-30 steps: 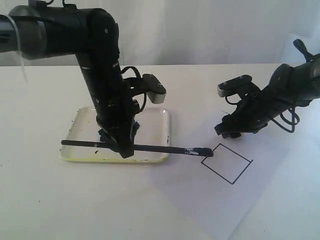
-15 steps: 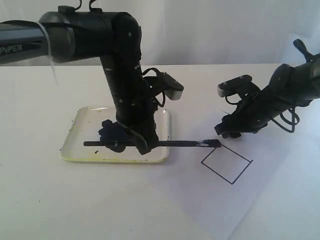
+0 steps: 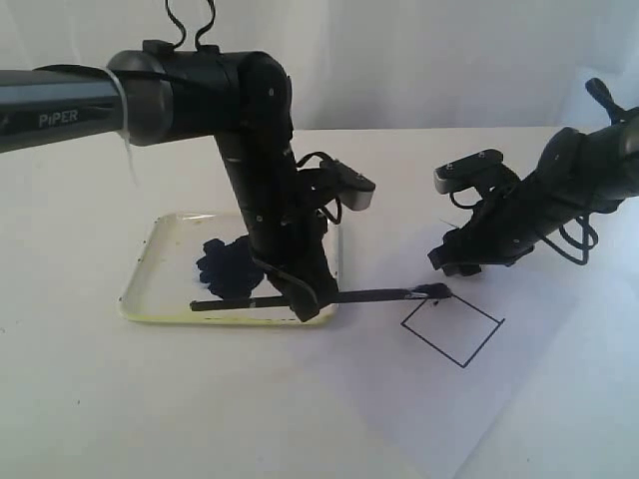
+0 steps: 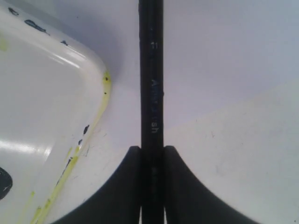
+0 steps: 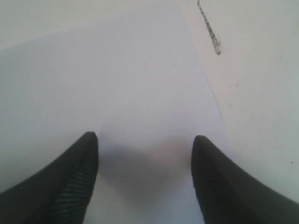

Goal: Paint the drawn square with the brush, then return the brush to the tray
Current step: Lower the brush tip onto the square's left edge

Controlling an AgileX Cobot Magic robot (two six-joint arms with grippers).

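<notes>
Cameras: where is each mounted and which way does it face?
Exterior: off the arms, looking down on the table; shows both arms, left gripper clamping the brush at the tray's corner, right gripper near the drawn square.
Left wrist: on the left arm, looking past its fingers along the brush handle.
Right wrist: on the right arm, looking between open fingers at paper.
Shared: exterior and left wrist both show brush and tray.

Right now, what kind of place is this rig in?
Probably a lab bench set up for a painting trial: white table, black left arm and right arm, paint-smeared tray, and a drawn square on paper.
</notes>
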